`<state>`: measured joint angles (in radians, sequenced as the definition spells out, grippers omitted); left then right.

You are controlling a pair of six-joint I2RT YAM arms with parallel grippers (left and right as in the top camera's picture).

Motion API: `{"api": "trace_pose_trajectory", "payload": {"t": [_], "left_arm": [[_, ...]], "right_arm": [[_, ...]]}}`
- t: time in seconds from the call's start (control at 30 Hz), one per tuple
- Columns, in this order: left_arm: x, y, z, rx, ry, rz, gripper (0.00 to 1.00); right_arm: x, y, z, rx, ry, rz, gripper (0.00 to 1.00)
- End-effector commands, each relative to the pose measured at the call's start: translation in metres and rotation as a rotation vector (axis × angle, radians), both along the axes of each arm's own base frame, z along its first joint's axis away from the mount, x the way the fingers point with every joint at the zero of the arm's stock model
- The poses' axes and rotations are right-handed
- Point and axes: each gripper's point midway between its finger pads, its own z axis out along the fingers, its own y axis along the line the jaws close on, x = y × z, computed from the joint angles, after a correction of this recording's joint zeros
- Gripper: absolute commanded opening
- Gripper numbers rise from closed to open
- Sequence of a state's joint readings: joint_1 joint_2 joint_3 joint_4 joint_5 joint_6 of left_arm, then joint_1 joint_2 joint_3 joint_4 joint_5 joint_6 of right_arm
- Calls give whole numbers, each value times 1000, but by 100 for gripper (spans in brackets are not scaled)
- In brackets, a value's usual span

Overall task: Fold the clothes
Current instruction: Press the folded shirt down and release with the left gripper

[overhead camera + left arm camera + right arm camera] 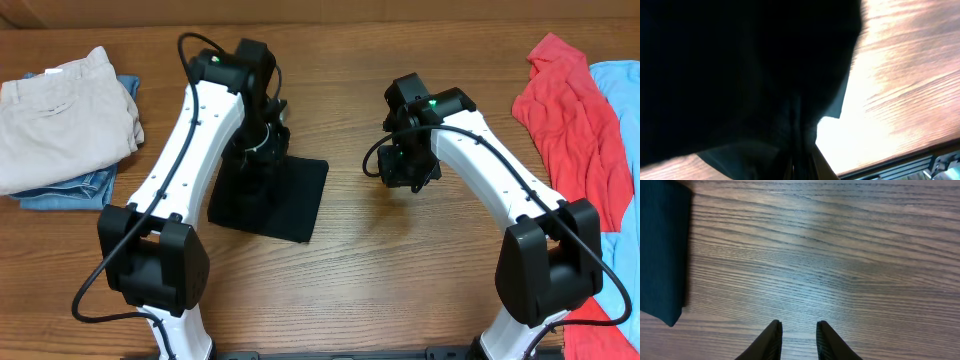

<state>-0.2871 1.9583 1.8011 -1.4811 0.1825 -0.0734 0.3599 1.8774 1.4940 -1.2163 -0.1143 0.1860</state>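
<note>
Right claw narrowly parted, empty, above table just right of shirt; we judge it waits clear. Left claw well above table, lifting folded shirt.

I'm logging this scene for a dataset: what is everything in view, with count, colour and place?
Black garment: one, black, folded, centre-left, under the left arm.
Beige trousers: one, beige, far left, atop the denim.
Blue denim: one, blue, under the trousers.
Red garment: one, coral-red, far right.
Light blue garment: one, light blue, right edge.
Table: one, brown wood.
Left arm: one, white and black, jaws apparently pinching black fabric.
Right arm: one, white and black, jaws open, empty.
</note>
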Motion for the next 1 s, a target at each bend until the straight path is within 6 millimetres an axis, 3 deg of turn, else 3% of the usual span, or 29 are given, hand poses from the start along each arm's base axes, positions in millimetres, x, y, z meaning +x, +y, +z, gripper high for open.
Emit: {"api": "trace_pose_trajectory", "payload": {"t": [0.0,0.27,0.63,0.73,0.77,0.97], "left_arm": [[-12,-1,-14,26,49,-5,9],[-21,-13,-35,25,67,-16,8],[-20,-45,-40,-12,15,-81,11],[-20,-46,-40,-14,16,-77,39],[-21,-46,-40,-16,18,-73,42],[-13,-44,-34,-19,-5,-66,41]], "right_arm": [[6,0,10,4,-37,-2,27],[6,0,10,4,-36,-3,27],[6,0,10,4,-36,-3,27],[5,0,10,3,-33,-3,27],[5,0,10,3,-33,-3,27],[5,-1,10,3,-32,-3,27]]}}
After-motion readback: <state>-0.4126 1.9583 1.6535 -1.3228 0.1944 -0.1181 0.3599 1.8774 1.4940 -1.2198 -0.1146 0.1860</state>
